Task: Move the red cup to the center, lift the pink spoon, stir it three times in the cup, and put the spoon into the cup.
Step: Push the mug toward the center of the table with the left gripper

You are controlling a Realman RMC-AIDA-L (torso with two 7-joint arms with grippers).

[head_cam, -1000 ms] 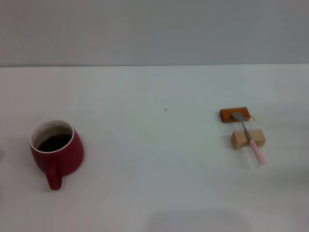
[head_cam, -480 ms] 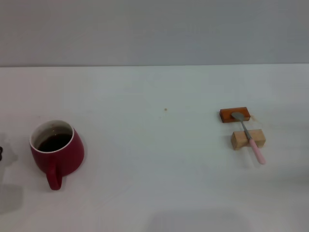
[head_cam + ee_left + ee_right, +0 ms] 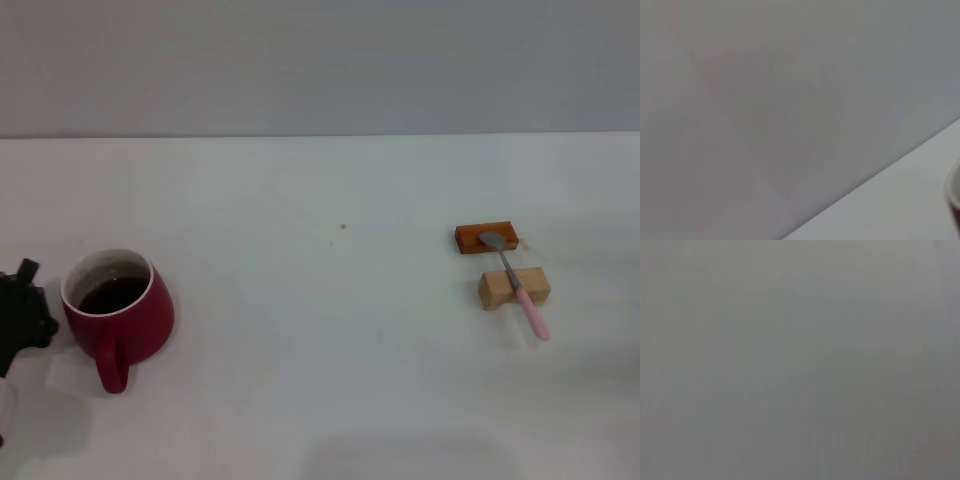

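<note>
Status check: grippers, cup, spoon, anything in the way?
Left gripper beside red cup, not holding. Right gripper out of view. Pink spoon resting across two small blocks. Path to center unobstructed.

Dark-red cup (image 3: 120, 312) w/ white rim, pink-handled spoon (image 3: 517, 285)

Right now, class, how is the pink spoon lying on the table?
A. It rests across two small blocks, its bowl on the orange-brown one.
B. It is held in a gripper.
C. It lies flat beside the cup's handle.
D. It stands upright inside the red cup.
A: the pink spoon lies across the tan block, its metal bowl on the orange-brown block, far from the red cup.
</note>
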